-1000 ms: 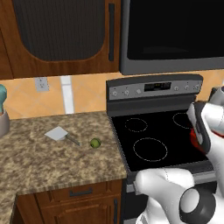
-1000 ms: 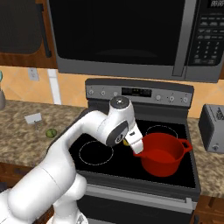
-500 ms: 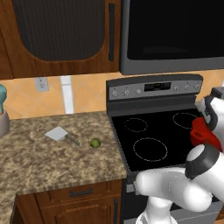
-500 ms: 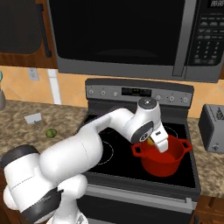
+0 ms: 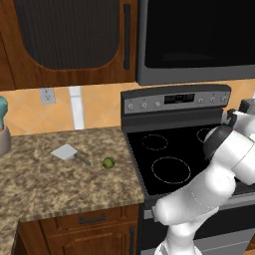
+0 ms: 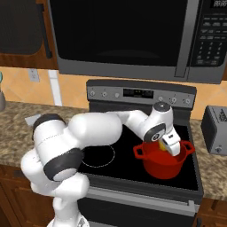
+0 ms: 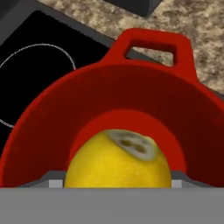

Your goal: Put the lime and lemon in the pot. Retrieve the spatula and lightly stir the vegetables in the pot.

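Arm has swung right from mid-stove; gripper (image 6: 170, 147) now hangs over the pot (image 6: 164, 160), clamped on the lemon (image 7: 117, 160). Unreleased yet. Lime (image 5: 108, 163) and spatula (image 5: 72, 154) sit untouched on the tabletop (image 5: 60, 189).

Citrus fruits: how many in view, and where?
2. The lemon is held in the end effector over the open pot on the stove. The lime lies on the granite counter, beside the spatula.
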